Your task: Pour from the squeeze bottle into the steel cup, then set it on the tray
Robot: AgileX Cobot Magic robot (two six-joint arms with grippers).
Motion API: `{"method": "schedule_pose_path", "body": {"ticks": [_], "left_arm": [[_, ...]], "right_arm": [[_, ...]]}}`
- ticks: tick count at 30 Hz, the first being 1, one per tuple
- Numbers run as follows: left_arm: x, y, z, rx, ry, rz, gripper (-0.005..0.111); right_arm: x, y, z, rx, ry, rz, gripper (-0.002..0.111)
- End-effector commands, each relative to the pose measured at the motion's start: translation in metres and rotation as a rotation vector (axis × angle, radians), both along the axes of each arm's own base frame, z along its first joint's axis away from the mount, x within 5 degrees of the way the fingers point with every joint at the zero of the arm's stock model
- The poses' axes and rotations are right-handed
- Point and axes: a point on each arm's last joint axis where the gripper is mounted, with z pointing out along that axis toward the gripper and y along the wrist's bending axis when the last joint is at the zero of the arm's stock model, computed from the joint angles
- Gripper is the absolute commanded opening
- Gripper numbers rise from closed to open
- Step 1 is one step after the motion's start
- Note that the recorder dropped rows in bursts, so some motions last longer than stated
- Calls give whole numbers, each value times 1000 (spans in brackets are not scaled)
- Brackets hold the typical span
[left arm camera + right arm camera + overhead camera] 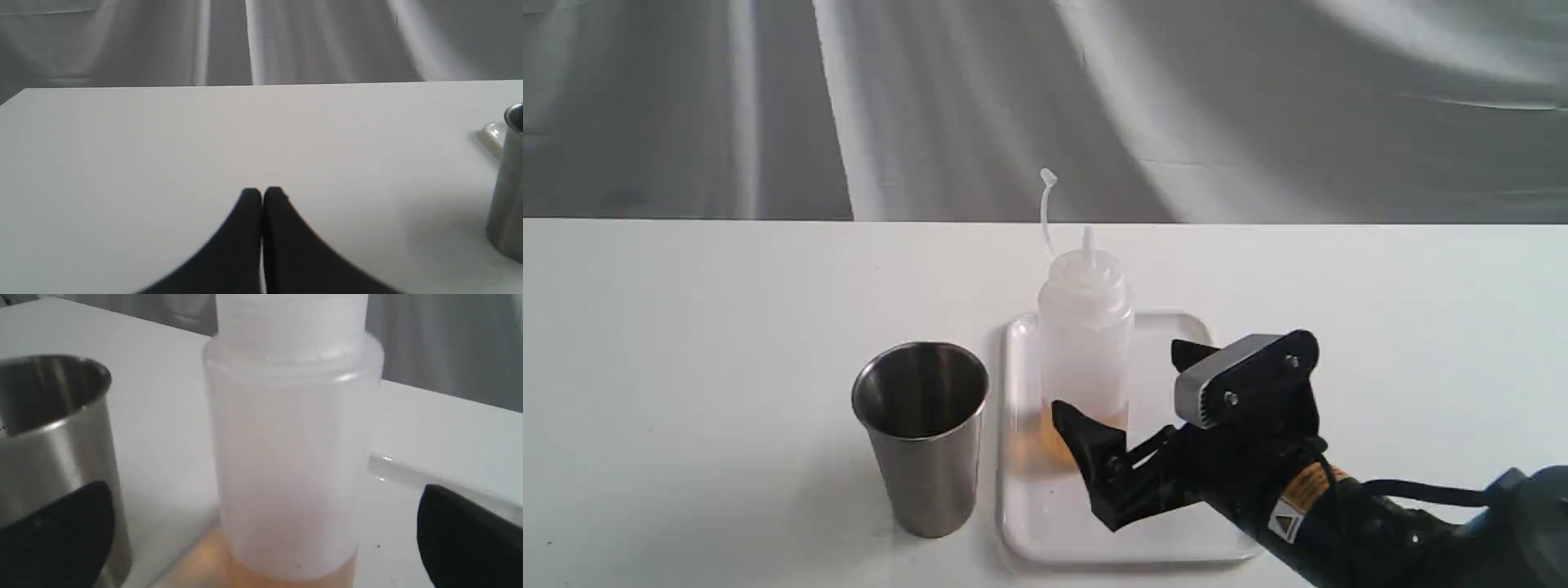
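Your left gripper (262, 194) is pressed together, parked clear of the work. Left of centre, the steel cup (923, 441) stands on the desk (686, 367); just right, the squeeze bottle (1085, 343) stands upright on the tray (1054, 514), your right gripper (1125, 382) open just short of it.

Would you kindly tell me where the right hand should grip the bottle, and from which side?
Probably its straight round body, about mid-height, taken level from the near right, where the open right hand faces it. The bottle stands upright on the tray; the cup crowds its left, and the nozzle is too thin to hold.
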Motion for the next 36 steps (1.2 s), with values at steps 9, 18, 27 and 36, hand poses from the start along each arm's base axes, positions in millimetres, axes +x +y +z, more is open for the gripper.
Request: {"method": "schedule_pose_path", "body": {"ticks": [9,18,27,36], "left_arm": [[0,0,-1,-3,-6,-8,0],[0,0,-1,-3,-6,-8,0],[0,0,-1,-3,-6,-8,0],[0,0,-1,-1,-5,-8,0]], "right_arm": [[-28,-7,64,-6,15,51,105],[-53,-19,125,63,-74,21,103],[-84,-34,165,61,-131,-8,60],[-113,-47,192,103,-193,-29,0]]}}
